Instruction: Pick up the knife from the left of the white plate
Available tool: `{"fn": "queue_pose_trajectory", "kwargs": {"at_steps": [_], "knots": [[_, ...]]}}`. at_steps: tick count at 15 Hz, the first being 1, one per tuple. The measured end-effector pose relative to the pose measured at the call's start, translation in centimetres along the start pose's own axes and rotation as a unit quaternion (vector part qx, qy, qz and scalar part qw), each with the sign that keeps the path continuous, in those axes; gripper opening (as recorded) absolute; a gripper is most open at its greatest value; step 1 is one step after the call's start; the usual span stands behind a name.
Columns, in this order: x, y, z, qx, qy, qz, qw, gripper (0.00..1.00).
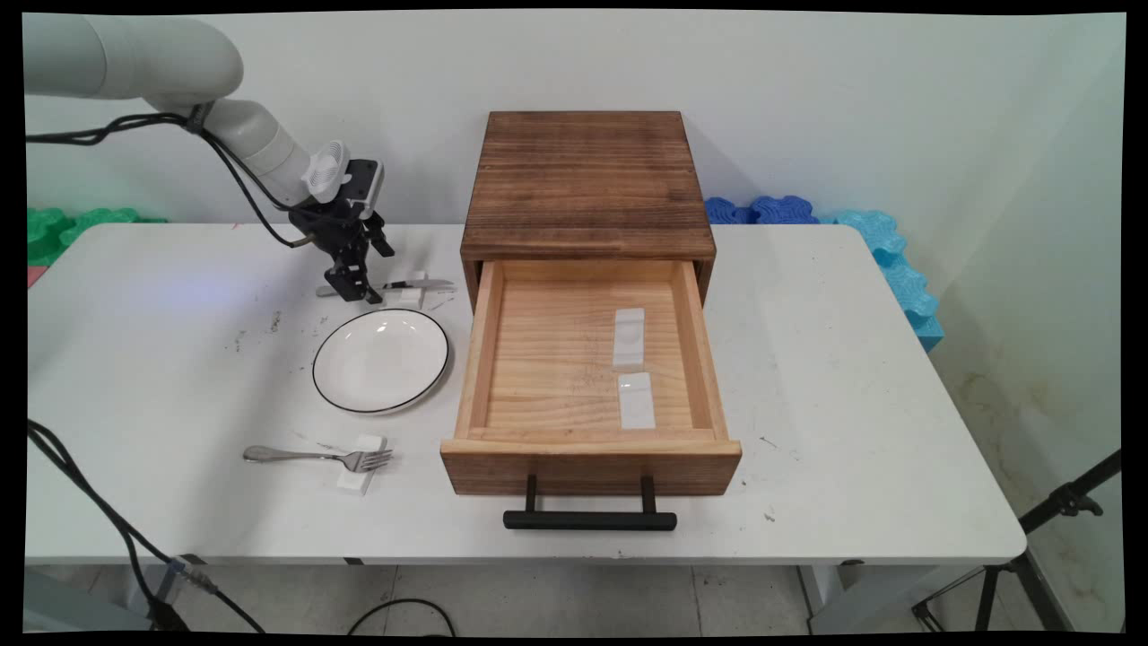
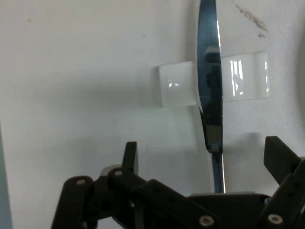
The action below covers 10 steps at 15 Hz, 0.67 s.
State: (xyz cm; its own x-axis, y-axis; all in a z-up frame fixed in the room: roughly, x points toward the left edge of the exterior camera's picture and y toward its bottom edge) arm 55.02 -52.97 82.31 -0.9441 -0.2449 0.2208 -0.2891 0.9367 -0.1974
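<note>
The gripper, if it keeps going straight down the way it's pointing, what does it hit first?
Most likely the knife, whose handle lies between the open gripper fingers, then the white table. Depth is unclear.

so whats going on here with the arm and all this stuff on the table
The white arm's black two-finger gripper is down over a silver table knife that lies across a small white rest, fingers open either side of its handle. Nearby sit a white black-rimmed plate, a silver fork on its own rest, and an open wooden drawer holding two white rests.
</note>
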Motion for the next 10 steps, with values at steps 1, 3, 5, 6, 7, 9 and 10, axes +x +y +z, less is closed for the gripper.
{"fn": "queue_pose_trajectory", "kwargs": {"at_steps": [1, 3, 5, 6, 7, 9, 10], "knots": [[-0.01, -0.06, 0.08, -0.001, -0.001, 0.0, 1.0, 1.0], [-0.03, -0.14, 0.21, -0.002, -0.002, 0.001, 1.0, 1.0], [-0.06, -0.16, 0.32, -0.003, -0.003, 0.001, 1.0, 1.0], [-0.07, -0.17, 0.36, -0.003, -0.003, 0.001, 1.0, 1.0], [-0.08, -0.18, 0.39, -0.004, -0.003, 0.002, 1.0, 0.0], [-0.1, -0.21, 0.47, -0.004, -0.004, 0.002, 1.0, 0.0], [-0.1, -0.21, 0.48, -0.004, -0.004, 0.002, 1.0, 0.0]]}}
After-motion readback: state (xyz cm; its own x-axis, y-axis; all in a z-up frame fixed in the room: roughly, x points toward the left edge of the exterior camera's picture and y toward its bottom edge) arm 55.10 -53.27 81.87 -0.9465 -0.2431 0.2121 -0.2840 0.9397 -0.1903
